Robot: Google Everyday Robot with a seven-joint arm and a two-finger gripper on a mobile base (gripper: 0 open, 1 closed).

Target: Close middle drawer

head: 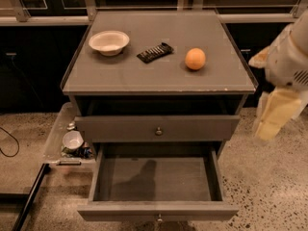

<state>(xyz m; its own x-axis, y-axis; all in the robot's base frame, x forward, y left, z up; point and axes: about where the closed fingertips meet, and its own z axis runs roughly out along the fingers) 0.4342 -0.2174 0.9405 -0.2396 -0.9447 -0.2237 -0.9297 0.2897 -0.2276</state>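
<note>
In the camera view, the wide shallow grey wooden middle drawer (120, 210) stands pulled far out of the grey cabinet toward the camera. Its bare floor is exposed and its small round metal knob (159, 219) sits at the bottom edge of the frame. That flat front is the face to push, so closing it calls for an approach from low and in front. The uppermost matching grey drawer (202, 127) sits only slightly out, and the lowest is hidden beneath. The robot's cream-coloured end effector (272, 121) hangs off the cabinet's right side near the front corner, higher than the open drawer's front, well apart from it and touching nothing. It is spread wide open. The push looks not yet begun. On the cabinet's top surface (144, 76) rest a shallow white bowl (109, 41), a black wrapped snack bar (155, 52) and a round orange fruit (195, 58), all clear of the drawer's path. To the left, a clear plastic tray (55, 134) on the speckled floor holds a small white cup (72, 139), beside the drawer and not blocking it. The likeliest obstacle is the drawer's own right wall, which stands between the end effector and the front.
</note>
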